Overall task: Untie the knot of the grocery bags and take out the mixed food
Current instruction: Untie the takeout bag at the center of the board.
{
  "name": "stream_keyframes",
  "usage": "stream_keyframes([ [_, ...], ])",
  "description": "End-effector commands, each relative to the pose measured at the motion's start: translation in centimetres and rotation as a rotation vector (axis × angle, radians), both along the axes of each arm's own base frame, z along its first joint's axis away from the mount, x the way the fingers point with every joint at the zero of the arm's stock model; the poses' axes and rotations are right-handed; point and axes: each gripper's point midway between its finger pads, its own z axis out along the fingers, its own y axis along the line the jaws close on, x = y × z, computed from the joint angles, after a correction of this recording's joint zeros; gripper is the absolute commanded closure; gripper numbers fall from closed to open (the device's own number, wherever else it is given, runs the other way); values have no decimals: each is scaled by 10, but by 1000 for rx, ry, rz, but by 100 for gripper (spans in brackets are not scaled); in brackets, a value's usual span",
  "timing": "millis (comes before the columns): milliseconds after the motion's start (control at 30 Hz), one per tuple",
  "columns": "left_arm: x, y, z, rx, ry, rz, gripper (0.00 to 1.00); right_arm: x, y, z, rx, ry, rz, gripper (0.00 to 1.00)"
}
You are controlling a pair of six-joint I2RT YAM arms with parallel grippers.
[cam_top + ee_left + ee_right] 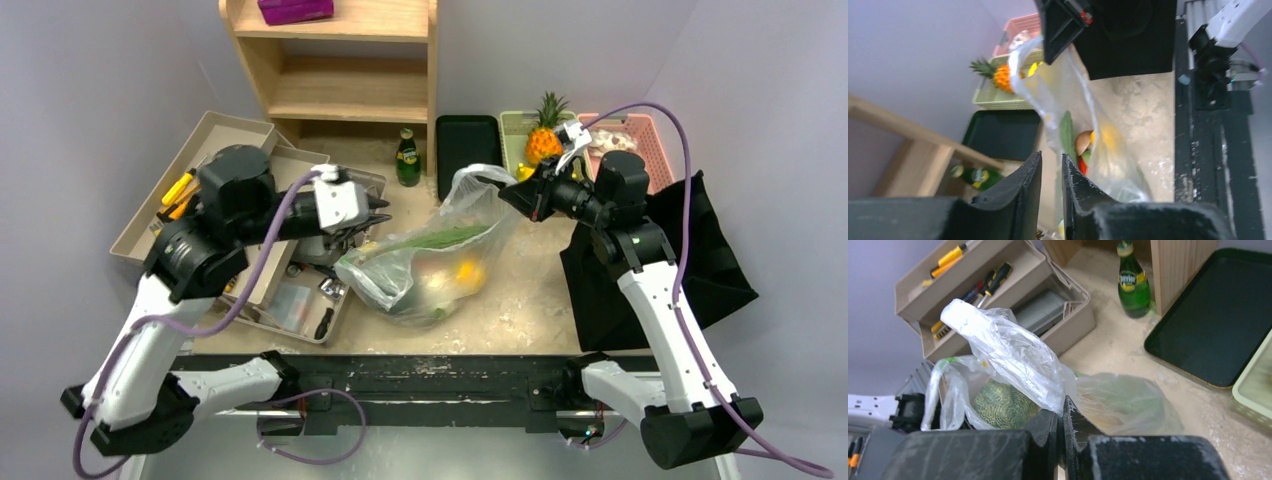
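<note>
Farthest left: shallow beige plastic trays [215,140] holding yellow-handled screwdrivers [178,190], on the pale tabletop [520,320].
Left gripper [1051,187]: jaws parted by a narrow gap with nothing between them. It hovers just left of the plastic bag, tips pointing toward it. I cannot tell whether they touch it.
Plastic bag: thin, crinkly, see-through plastic grocery bag [420,275] lying in the middle of the table between the two grippers, its top drawn up toward the right.
Food: inside that bag are a round netted green melon [1003,405], a long green cucumber [440,238], a yellow citrus fruit [467,270] and something small and red [1082,165].
Behind the bag: green glass bottle [407,158] upright at the foot of the wooden shelf [340,90], with a flat black rectangular tray [468,150] just right of it.
Right gripper [1060,427]: jaws closed on a bunched handle of the plastic bag, holding it lifted above the table.
Far right: floppy black cloth bag [715,270] slumped on the table beside the right arm, apart from the plastic bag.
</note>
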Motion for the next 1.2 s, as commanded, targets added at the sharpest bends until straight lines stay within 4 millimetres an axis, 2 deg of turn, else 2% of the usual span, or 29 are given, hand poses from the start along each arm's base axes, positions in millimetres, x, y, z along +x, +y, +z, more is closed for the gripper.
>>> stream_keyframes([
  [0,7,-55,-23,9,249,-72,86,7,4,64,115,-132,-32,100],
  [100,14,-93,-34,34,306,-103,90,8,5,62,126,-115,-38,100],
  [200,50,-120,-49,40,315,23,94,6,5,59,124,-110,-33,100],
  [333,95,-132,-74,64,324,194,95,3,3,54,110,-102,-37,100],
  [433,99,-125,-116,205,320,203,97,3,1,52,105,-100,-50,100],
  [467,94,-118,-139,270,322,193,97,4,0,52,103,-100,-58,100],
  [567,82,-89,-182,387,295,197,97,5,-1,54,104,-106,-65,100],
  [633,65,-65,-209,474,312,185,97,4,0,54,102,-103,-59,100],
  [767,-9,-35,-226,514,354,-71,87,9,-10,44,36,-89,-110,100],
  [867,-42,-10,-246,589,433,-137,84,10,-14,29,-12,-64,-121,100],
  [967,-61,7,-264,638,476,-176,82,9,-19,1,-101,-39,-105,100],
  [1067,-69,23,-285,694,496,-166,77,6,-28,-30,-212,-22,-94,100],
  [1167,-69,42,-312,774,498,-116,67,-3,-37,-56,-319,-16,-61,100],
])
